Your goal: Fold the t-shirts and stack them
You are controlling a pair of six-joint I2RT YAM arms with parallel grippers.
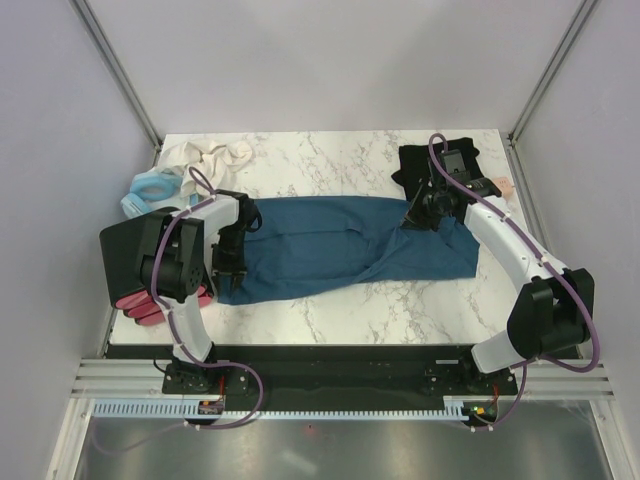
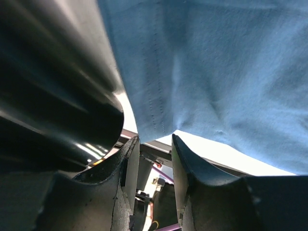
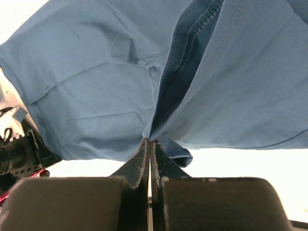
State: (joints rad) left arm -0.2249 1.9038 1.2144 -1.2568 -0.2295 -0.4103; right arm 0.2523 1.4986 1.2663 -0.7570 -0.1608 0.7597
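Pinched between the right gripper's (image 3: 150, 144) dark, matte fingers is a fold of the soft teal shirt (image 3: 96, 96), its stitched hem showing. The left gripper (image 2: 153, 144) stands narrowly apart, the cloth edge just at its tips. On the white veined marble table (image 1: 350, 160), with pale walls (image 1: 300, 60) around it, the teal shirt lies rumpled across the middle. The black shirt (image 1: 415, 165) sits bunched at the table's far right corner.

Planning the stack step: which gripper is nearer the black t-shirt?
Right. The right gripper pinches the teal t-shirt just on the near side of the black t-shirt; the left gripper sits at the teal t-shirt's opposite end.
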